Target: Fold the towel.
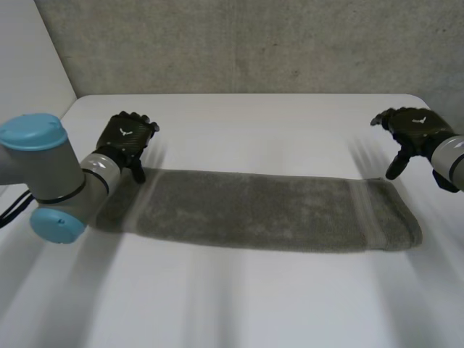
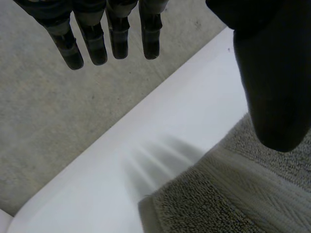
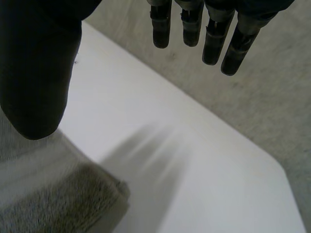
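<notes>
Left hand point(image 1: 127, 138) and right hand point(image 1: 413, 129) spread, empty (one near each towel point(image 1: 261, 210) end).

The towel point(image 1: 268, 210) lies lengthwise across the middle of the frame on the worktop point(image 1: 239, 297). The left hand point(image 1: 125, 139) is at its upper-left corner and the right hand point(image 1: 409, 130) is at the frame's right, above its other end. A wall point(image 1: 246, 43) stands behind.

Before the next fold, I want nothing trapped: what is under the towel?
The towel lies flat on the white table, which shows along its edges. The surface beneath is covered, so anything thin there cannot be seen.
</notes>
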Robot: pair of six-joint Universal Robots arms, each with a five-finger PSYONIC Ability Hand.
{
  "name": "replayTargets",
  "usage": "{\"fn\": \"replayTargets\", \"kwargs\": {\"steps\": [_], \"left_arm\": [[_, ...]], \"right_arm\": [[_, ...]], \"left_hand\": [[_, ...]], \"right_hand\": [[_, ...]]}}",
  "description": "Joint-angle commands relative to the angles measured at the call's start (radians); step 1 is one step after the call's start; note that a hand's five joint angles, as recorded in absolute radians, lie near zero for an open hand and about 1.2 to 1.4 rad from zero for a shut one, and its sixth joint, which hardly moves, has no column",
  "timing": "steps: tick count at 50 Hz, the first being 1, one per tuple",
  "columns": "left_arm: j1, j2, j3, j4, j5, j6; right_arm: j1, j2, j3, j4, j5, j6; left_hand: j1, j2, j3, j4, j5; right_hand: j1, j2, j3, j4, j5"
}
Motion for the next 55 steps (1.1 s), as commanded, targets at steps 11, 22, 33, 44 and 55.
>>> {"fn": "replayTargets", "kwargs": {"steps": [11, 22, 33, 44, 55], "left_arm": [[0.027, 0.432, -0.432, 0.005, 0.009, -0.018], [0.025, 0.463, -0.537, 0.038, 0.012, -0.056], [0.027, 0.455, -0.538, 0.041, 0.012, -0.057], [0.027, 0.455, -0.54, 0.041, 0.011, -0.057], [0.045, 0.467, -0.549, 0.041, 0.008, -0.057]], "right_arm": [[-0.021, -0.379, 0.481, -0.015, -0.106, -0.084], [-0.113, -0.299, 0.658, -0.043, -0.153, -0.32], [-0.137, -0.196, 0.661, -0.211, -0.155, -0.326], [-0.152, -0.155, 0.636, -0.218, -0.147, -0.333], [-0.434, -0.221, 0.529, -0.196, -0.175, -0.333]], "left_hand": [[-0.103, -0.069, -0.051, -0.059, -0.045], [-0.103, -0.069, -0.051, -0.059, -0.045], [-0.103, -0.069, -0.051, -0.059, -0.045], [-0.103, -0.069, -0.051, -0.059, -0.045], [-0.103, -0.069, -0.051, -0.059, -0.045]], "right_hand": [[-0.075, -0.082, -0.043, -0.076, -0.065], [-0.068, -0.075, -0.043, -0.076, -0.057], [0.392, 0.385, -0.043, -0.076, 0.403], [1.147, 1.14, -0.043, -0.076, 1.157], [1.147, 1.14, -0.043, -0.076, 1.157]]}}
